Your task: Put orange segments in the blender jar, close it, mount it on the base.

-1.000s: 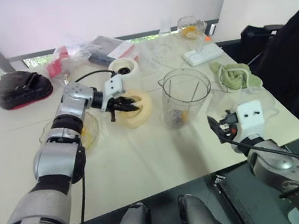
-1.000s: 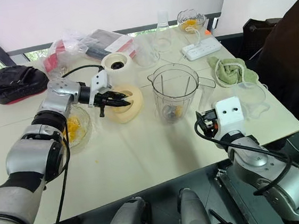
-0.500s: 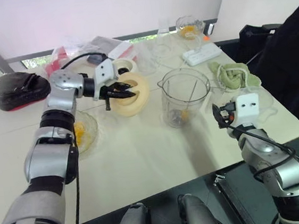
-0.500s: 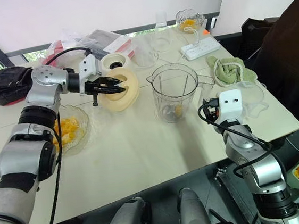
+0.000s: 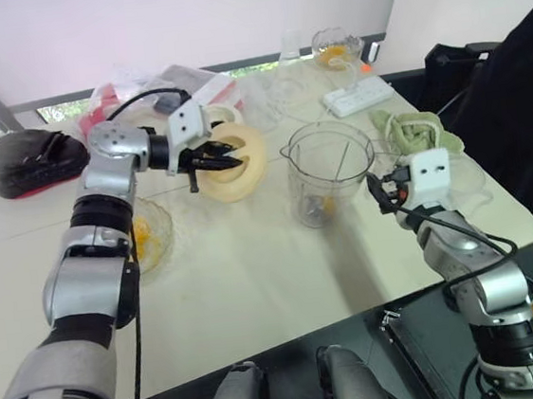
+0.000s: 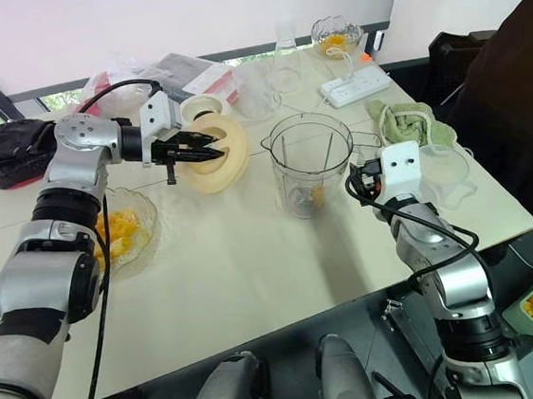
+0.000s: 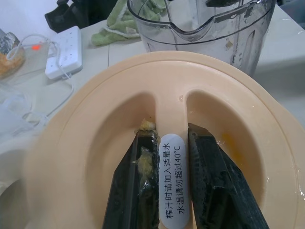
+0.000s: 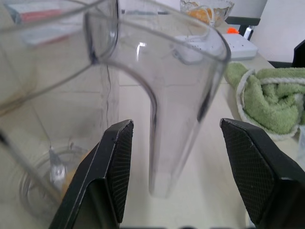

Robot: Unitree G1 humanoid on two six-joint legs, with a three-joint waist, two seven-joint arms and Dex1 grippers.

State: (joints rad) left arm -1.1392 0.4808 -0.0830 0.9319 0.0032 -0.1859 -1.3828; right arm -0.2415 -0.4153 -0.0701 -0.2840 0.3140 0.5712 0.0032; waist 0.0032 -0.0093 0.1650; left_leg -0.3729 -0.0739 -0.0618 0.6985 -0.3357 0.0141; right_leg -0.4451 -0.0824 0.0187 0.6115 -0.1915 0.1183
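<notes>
The clear blender jar [image 5: 328, 169] stands upright mid-table with a few orange pieces [image 6: 315, 195] at its bottom. My left gripper [image 7: 174, 186] is shut on the centre bar of the cream lid [image 5: 240, 160], holding it tilted above the table, left of the jar. My right gripper [image 8: 176, 129] is open, one finger on each side of the jar's handle [image 8: 167, 143] without touching it. A glass bowl [image 6: 141, 244] of orange segments sits under my left forearm. The cream blender base [image 6: 202, 109] stands behind the lid.
A green towel [image 5: 417, 133] and a clear container [image 6: 446, 167] lie right of the jar. A white power strip [image 5: 360, 95] and a glass bowl of orange [image 5: 335, 49] are at the back. A black pad [image 5: 28, 158] lies far left, with packets [image 6: 187, 74] behind.
My left gripper has lifted the lid a little higher. My right gripper has moved to the jar's handle.
</notes>
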